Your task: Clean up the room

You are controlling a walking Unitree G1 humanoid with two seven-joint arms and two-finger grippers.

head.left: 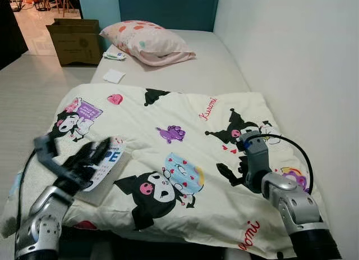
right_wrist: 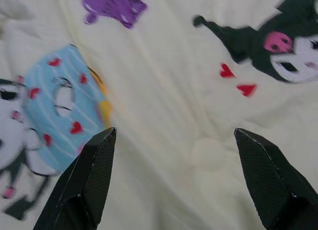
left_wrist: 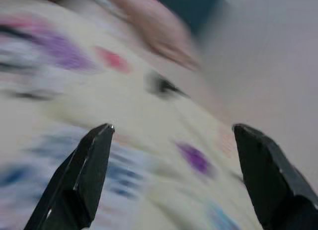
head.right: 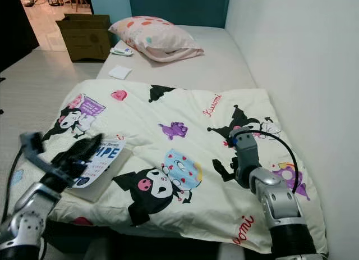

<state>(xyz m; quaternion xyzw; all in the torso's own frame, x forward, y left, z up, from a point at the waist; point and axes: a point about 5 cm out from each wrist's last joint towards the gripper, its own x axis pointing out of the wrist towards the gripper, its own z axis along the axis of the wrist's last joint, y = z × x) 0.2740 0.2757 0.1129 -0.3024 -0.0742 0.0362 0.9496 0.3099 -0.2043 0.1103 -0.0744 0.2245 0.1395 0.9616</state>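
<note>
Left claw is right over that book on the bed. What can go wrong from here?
1. The book lies at the blanket's left edge; a push from the open left claw may slide it off.
2. The left wrist view is blurred, so aim may be off.
3. The open right claw hovers close above the blanket and could snag it.

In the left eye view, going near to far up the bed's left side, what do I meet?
Left pincer → book → white cloth → small packet → pillow → cardboard box.
</note>
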